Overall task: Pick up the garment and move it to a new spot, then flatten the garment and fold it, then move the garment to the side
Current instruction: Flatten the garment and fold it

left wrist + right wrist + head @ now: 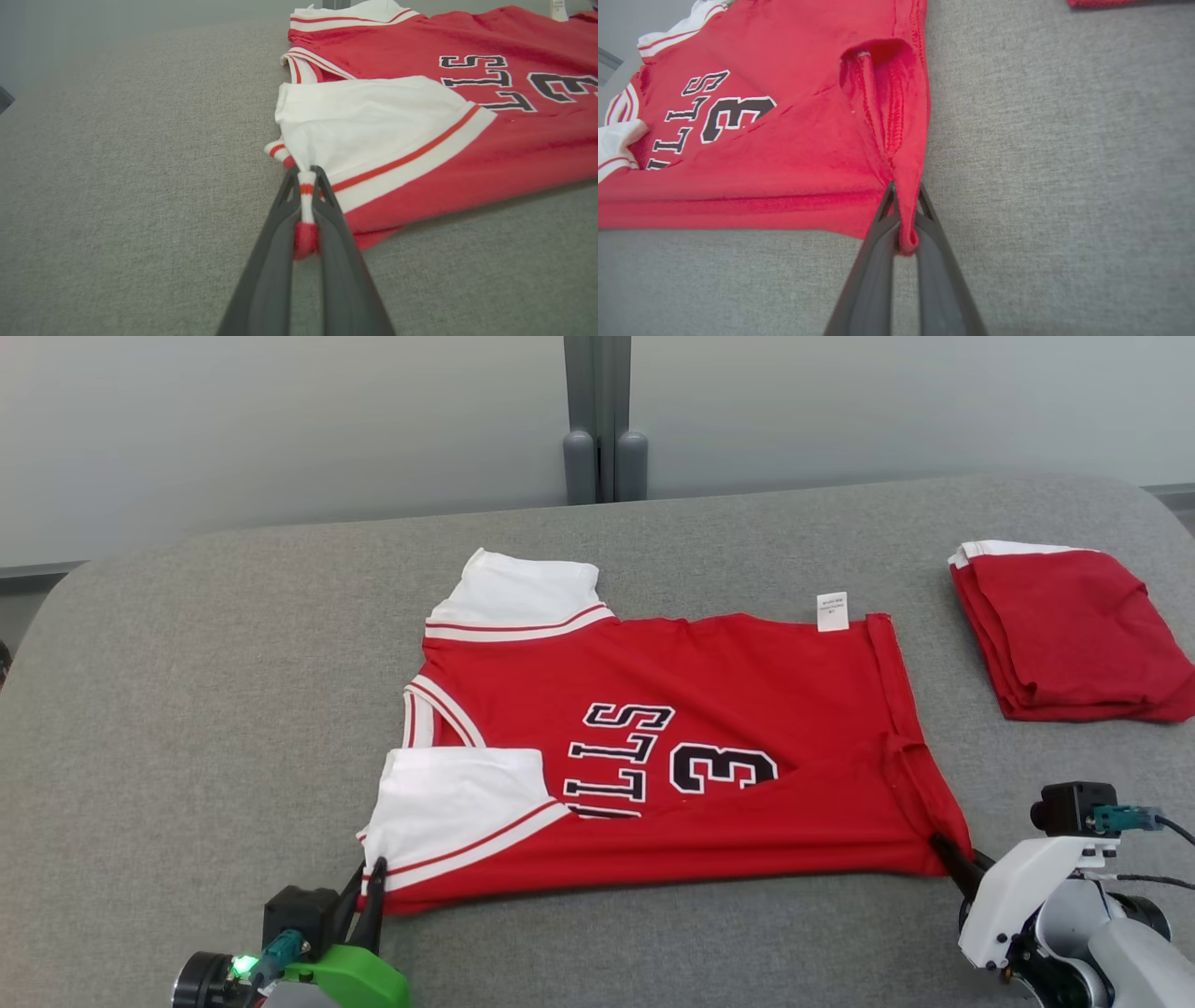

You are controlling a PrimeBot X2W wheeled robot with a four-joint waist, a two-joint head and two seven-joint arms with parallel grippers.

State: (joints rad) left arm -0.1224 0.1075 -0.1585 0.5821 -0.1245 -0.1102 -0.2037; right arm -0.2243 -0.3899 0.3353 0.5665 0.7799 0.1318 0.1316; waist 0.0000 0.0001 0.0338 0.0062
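The grey padded table (187, 709) spreads out under both arms, and the red jersey (747, 681) lies on it, stretched sideways between the two grippers. Its edge nearest them is doubled over and covers part of the black lettering (625, 756). Well beyond the right gripper (938, 843), further out to its right, sits a folded red garment (1074, 644), apart from the jersey.

Now the sleeves: the white sleeve (457, 793) with red stripes lies flat on the jersey just ahead of the left gripper (369, 875), while the other white sleeve (523, 588) pokes out on the jersey's far side.

And the grips. The left gripper has its fingers (280, 242) pressed together on the striped cuff corner of the near sleeve, and the left wrist view shows a wad of white and red cloth squeezed between them, low to the table. The right gripper is clamped too, its fingers (873, 261) pinching the jersey's near hem corner, with the red hem bunched up and rising in a small tunnel-like fold just ahead of the tips.

Smallest of all, a white label (832, 610) sticks out of the jersey's far edge, across the cloth from the right gripper.
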